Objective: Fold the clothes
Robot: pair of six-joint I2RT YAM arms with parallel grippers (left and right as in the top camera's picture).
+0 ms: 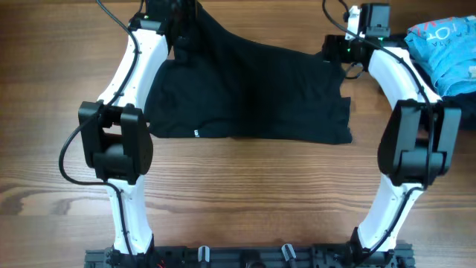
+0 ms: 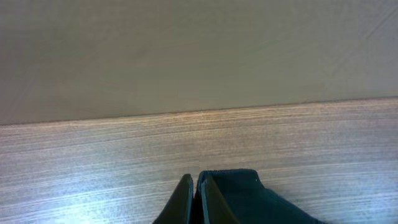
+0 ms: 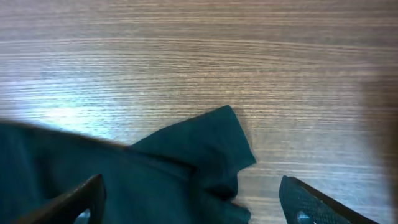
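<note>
A black T-shirt [image 1: 253, 89] lies spread across the far half of a wood-grain bench [image 1: 238, 193], between the robot's two white arms. Its lower hem runs roughly straight from side to side, and a small white label [image 1: 195, 133] shows near the hem on the left. The shirt's far left corner is drawn up toward the left claw [image 2: 196, 199]. In the left wrist view that claw is closed tight, fingers pressed together, with a fold of the dark fabric pinched at its tips and raised well above the wood near the bench's far edge. On the other side, the right claw [image 3: 191, 186] stands wide open and holds nothing. Its two fingers straddle a rumpled flap of the shirt that lies flat on the bench below, and bare wood shows beyond. A light-blue garment [image 1: 446, 48] with pink-and-white lettering sits at the far right corner, apart from the shirt.
</note>
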